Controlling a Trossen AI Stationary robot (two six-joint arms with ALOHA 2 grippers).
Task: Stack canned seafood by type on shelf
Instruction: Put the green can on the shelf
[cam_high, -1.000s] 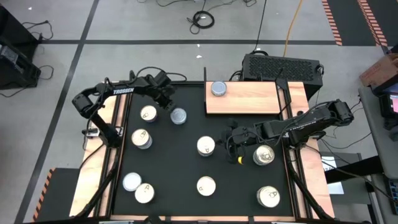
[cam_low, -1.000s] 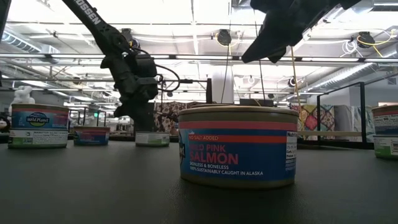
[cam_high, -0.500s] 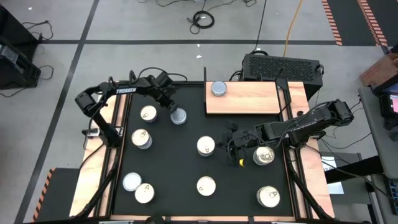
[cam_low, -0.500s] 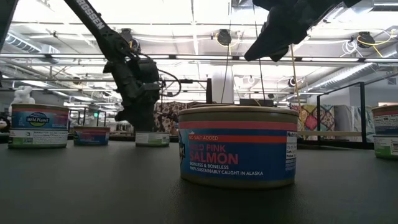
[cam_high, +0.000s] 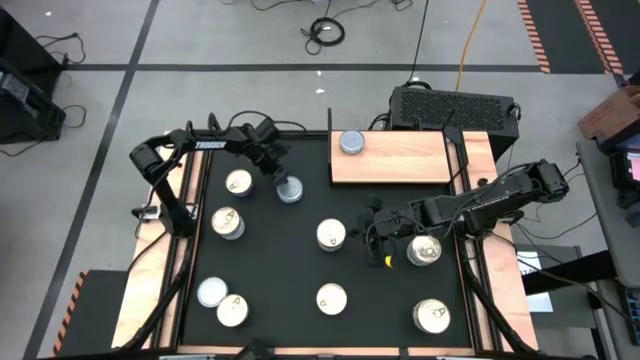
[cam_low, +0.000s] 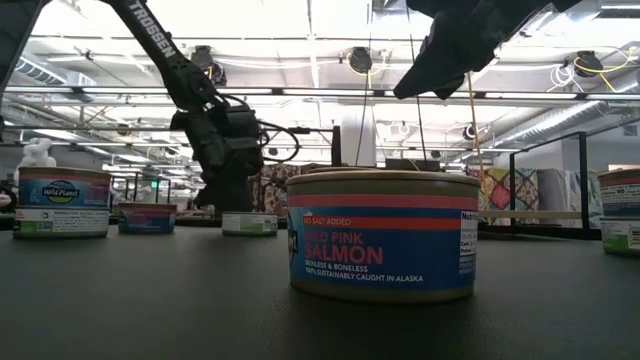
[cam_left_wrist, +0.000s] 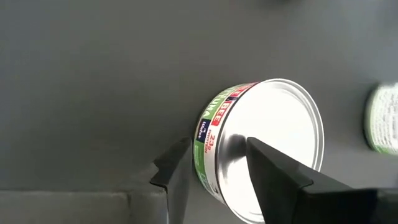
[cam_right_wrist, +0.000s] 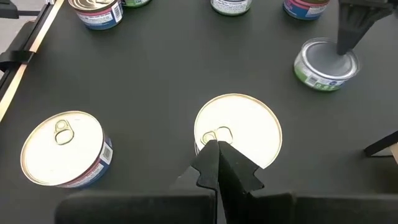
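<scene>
The left gripper (cam_left_wrist: 214, 171) is set half-open over a plain-topped tin (cam_left_wrist: 264, 140), one finger across its lid, nothing held. Rigid, smooth and probably slippery, it is best pinched across its rim.

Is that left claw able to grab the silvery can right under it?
Probably yes. The left claw is open, with one finger over the silver-topped can and one beside its wall. No other can crowds it on the black mat.
</scene>
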